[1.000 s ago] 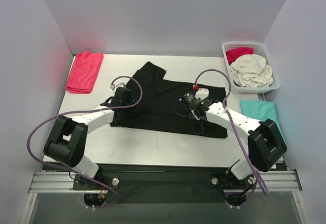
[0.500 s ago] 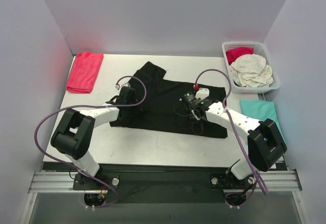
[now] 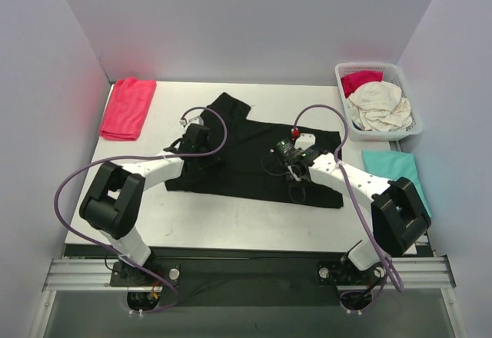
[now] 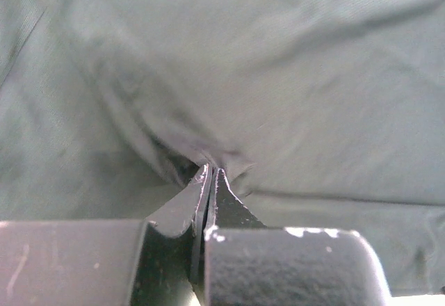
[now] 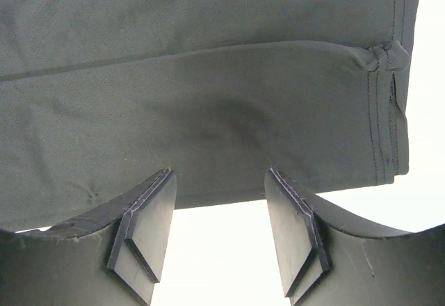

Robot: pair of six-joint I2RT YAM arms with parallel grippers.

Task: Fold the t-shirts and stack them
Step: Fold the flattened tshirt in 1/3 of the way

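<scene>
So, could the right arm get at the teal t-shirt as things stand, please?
Probably yes: the right claw is open over the black t-shirt, and the teal t-shirt lies uncovered just beside that arm, nothing between them.

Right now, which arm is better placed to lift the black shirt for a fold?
Left. On the left arm the jaws are shut on a pinch of the black shirt. On the right arm they stand open at the shirt's edge, holding nothing.

Top view bright & even, soft light from overhead, faint shadows, pink glow on left wall (image 3: 73, 69) by the red shirt (image 3: 127, 107); left wrist view dim, black shirt (image 4: 292, 76) soft & blurry; right wrist view sharp, table (image 5: 425, 212) blown out white.
</scene>
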